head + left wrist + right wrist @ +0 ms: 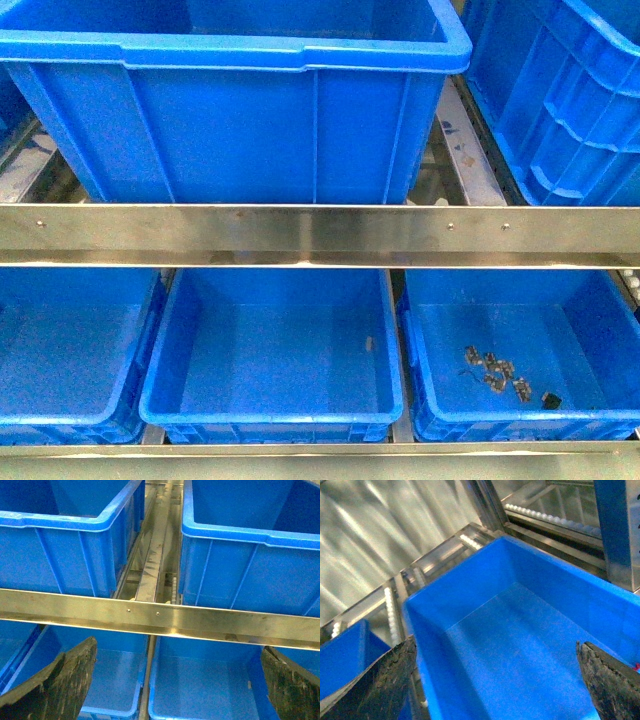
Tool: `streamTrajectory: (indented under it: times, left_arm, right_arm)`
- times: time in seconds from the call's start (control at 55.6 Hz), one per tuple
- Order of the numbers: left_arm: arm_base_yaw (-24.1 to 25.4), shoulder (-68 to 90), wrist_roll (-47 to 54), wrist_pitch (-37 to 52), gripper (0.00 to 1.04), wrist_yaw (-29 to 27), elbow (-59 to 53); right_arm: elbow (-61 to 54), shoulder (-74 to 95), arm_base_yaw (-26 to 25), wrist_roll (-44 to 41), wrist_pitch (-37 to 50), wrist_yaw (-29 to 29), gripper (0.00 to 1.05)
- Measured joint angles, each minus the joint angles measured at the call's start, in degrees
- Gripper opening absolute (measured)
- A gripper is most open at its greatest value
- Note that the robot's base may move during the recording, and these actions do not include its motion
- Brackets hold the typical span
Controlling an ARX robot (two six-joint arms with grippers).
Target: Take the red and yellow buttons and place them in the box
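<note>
— So, where are the red and yellow buttons?
— None shows plainly; only dark metal bits (497, 372) lie in the lower right bin (560, 300). Your left hand (179, 647) and right hand (496, 644) hang spread wide, with nothing yet to clamp.

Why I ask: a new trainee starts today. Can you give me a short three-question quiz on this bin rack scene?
1. True or false: the left claw is shut on something.
2. In the front view, which lower-row bin holds the dark grey metal bits? A. left B. middle C. right
3. Fill in: below the steel rail, the front view shows ___ bins.

Key
1. False. Its fingers stand wide apart with nothing between them.
2. C, the right lower bin.
3. Three.
</note>
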Motion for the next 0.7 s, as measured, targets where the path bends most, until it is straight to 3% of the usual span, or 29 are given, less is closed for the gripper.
streamTrajectory:
  times: [0.144, 0.234, 0.324, 0.36, 0.432, 0.486, 0.575, 0.701]
  left_arm:
    - [0.0, 0.0, 0.0, 0.0, 0.97, 0.0, 0.0]
    - [0.0, 0.0, 0.0, 0.0, 0.97, 0.0, 0.0]
    - [0.0, 0.0, 0.0, 0.0, 0.97, 0.0, 0.0]
    - [0.0, 0.0, 0.0, 0.0, 0.97, 0.0, 0.0]
    - [0.0, 0.0, 0.0, 0.0, 0.97, 0.0, 0.0]
    - [0.0, 0.0, 0.0, 0.0, 0.97, 0.0, 0.0]
    - [0.0, 0.0, 0.0, 0.0, 0.97, 0.0, 0.0]
    - [0.0, 0.0, 0.0, 0.0, 0.97, 0.0, 0.0]
  right_arm:
    - [-11.2, -16.3, 9.3, 1.0, -3.1, 6.6, 0.97]
    - [-14.5, -22.0, 11.9, 0.8, -4.5, 7.7, 0.96]
    - [-20.5, -29.6, 11.6, -11.1, -7.7, -6.4, 0.81]
    - [-24.0, -32.9, 11.8, -15.7, -7.8, -8.6, 0.75]
    - [-30.8, -39.3, 13.3, -22.0, -7.8, -8.2, 0.63]
    - [-38.5, -46.8, 16.1, -25.7, -8.2, -5.0, 0.49]
    - [-45.0, -55.2, 19.6, -27.6, -11.5, -1.5, 0.33]
    - [-51.8, -62.8, 21.0, -28.5, -10.4, -0.9, 0.11]
